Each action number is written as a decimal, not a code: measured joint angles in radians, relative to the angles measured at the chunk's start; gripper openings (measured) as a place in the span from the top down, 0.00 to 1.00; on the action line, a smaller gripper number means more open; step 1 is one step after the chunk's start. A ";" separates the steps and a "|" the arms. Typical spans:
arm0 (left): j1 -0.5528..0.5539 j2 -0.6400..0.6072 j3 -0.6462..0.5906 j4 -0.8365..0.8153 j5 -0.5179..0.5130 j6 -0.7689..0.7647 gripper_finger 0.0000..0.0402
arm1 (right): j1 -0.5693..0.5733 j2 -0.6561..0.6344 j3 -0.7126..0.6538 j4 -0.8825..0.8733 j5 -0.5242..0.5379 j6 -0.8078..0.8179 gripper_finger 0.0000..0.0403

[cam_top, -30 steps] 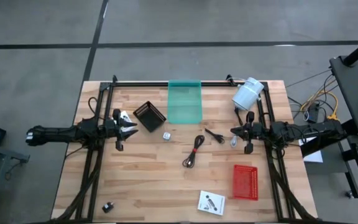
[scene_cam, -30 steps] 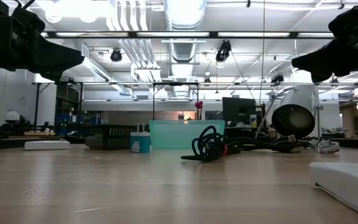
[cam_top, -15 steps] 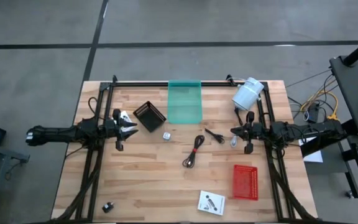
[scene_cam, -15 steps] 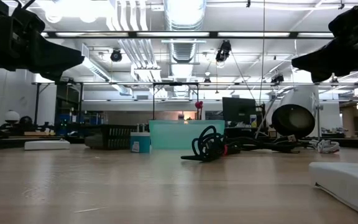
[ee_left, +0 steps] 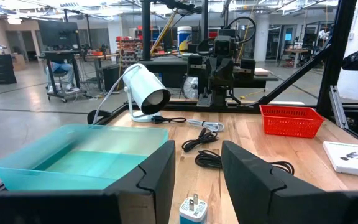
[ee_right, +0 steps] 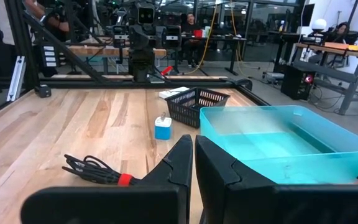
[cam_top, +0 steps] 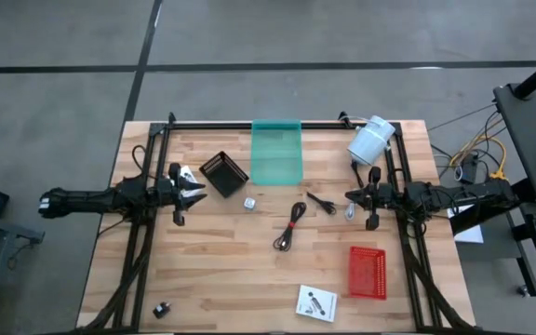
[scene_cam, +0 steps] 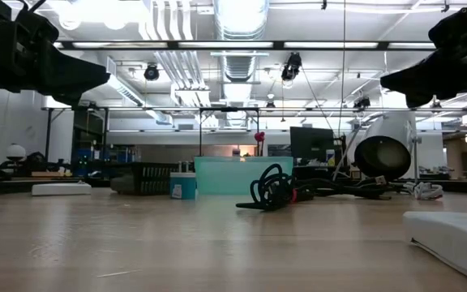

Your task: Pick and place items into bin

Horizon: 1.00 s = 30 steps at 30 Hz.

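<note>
In the high view the coiled black cable (cam_top: 289, 226) lies mid-table, with the small bundled black cable (cam_top: 321, 202) and a coiled white cable (cam_top: 349, 212) to its right. The tiny white cube (cam_top: 248, 202) stands left of it. Near the near edge lie the flat white packet (cam_top: 316, 303) and the small black piece (cam_top: 162, 309). The teal bin (cam_top: 276, 152) rests at the far edge. My left gripper (cam_top: 194, 193) hovers open at the table's left, its fingers framing the cube (ee_left: 192, 208) in the left wrist view. My right gripper (cam_top: 350, 199) hangs shut at the right, above the white cable.
A black mesh basket (cam_top: 223, 173) sits left of the bin and a red basket (cam_top: 368, 272) near the right front. A white cylinder lamp (cam_top: 370, 140) lies at the far right corner. Black frame rails (cam_top: 147, 251) run along both sides. Bare wood (cam_top: 221, 270) lies between cable and near edge.
</note>
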 joint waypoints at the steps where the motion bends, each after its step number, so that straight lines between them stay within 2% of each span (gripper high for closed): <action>1: 0.000 0.000 0.000 0.000 0.000 0.000 0.71 | 0.000 0.000 0.000 0.000 0.000 -0.004 0.98; 22: 0.000 0.000 0.000 0.005 0.000 0.000 0.71 | 0.000 0.000 0.000 0.004 0.000 -0.004 0.98; 30: 0.000 0.000 0.000 0.110 0.000 -0.001 0.71 | 0.000 0.000 0.000 0.047 0.000 0.015 0.98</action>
